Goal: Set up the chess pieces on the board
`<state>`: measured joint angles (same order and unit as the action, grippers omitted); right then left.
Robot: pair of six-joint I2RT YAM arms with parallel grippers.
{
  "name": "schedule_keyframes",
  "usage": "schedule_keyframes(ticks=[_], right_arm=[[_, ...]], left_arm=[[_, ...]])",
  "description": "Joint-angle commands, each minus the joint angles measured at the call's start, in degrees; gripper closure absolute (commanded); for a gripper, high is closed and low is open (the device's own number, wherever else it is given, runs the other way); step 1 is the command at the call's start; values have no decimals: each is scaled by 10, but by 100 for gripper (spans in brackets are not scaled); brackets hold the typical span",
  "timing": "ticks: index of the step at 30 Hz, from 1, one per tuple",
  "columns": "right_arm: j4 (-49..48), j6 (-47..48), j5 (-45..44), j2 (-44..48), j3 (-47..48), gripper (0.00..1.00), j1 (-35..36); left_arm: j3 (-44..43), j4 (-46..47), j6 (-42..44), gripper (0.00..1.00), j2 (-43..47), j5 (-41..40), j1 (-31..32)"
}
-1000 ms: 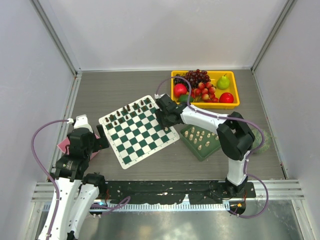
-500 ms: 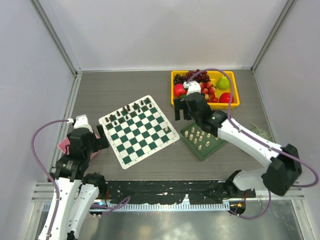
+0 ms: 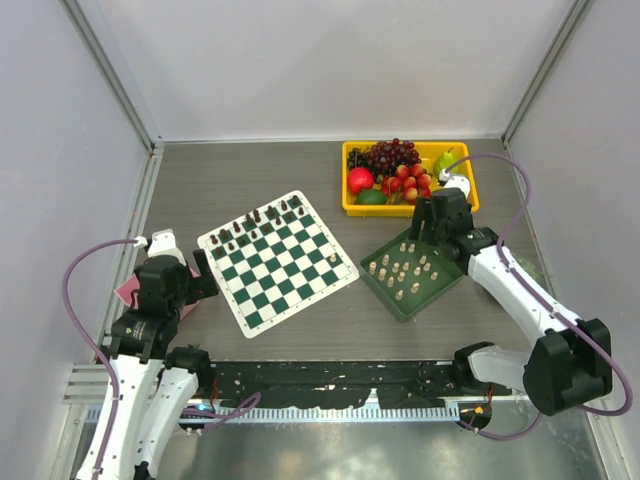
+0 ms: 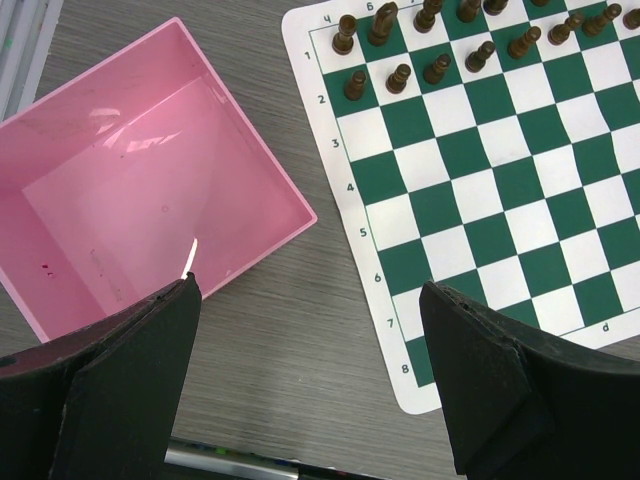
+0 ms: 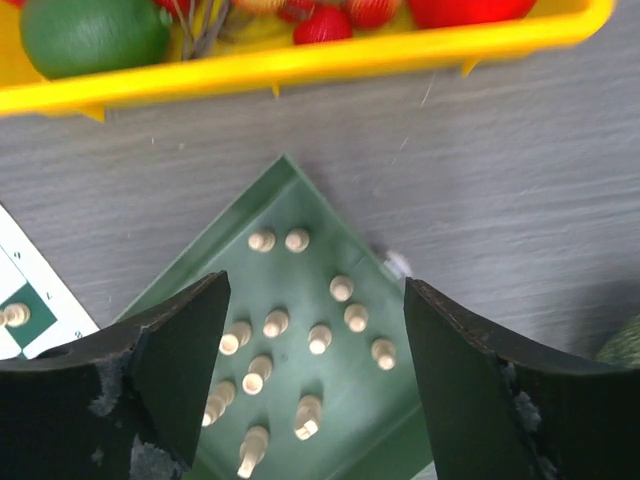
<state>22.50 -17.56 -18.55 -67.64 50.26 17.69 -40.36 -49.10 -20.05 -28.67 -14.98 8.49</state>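
- Cream chess pieces: most stand in a loose cluster inside the dark green tray. The tray lies on the grey table, just right of the board and near the yellow bin.
- Single cream piece: stands alone on a green square at the board corner nearest the tray. The right wrist view shows it at the left edge of the frame.
- Dark pieces: ranged in two rows along the board's far-left side, on the ranks printed 1 and 2 in the white border.
- Board: green-and-white checkered mat, lying flat and turned at an angle to the table edges, roughly midway between the two arms.
- Right gripper: poised above the far corner of the tray, between the tray and the bin. Its jaws are spread wide, with nothing between them and no piece touched.
- Left gripper: held at the table's left, over the strip of bare table between the pink box and the board's near-left border. Its jaws are likewise parted and carry nothing.
- Yellow bin: sits at the far right, apart from the board. It holds dark grapes, a red apple and a round green fruit among other fruit.
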Motion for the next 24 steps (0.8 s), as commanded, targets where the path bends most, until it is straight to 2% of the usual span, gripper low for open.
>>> schedule_keyframes(ticks=[1,3,11,24], right_arm=[[13,-27,63,-40,-12,28,-2],[11,-27,67,-62,-10,38,-3],[-14,-24,71,-144,12,50,-5],[-29,-20,52,-159,21,52,-6]], left_arm=[[-16,25,10,1,-3,0,-3],[-17,24,9,1,-4,0,-3],[-16,24,10,1,-2,-1,-3],[-16,25,9,1,-3,0,-3]])
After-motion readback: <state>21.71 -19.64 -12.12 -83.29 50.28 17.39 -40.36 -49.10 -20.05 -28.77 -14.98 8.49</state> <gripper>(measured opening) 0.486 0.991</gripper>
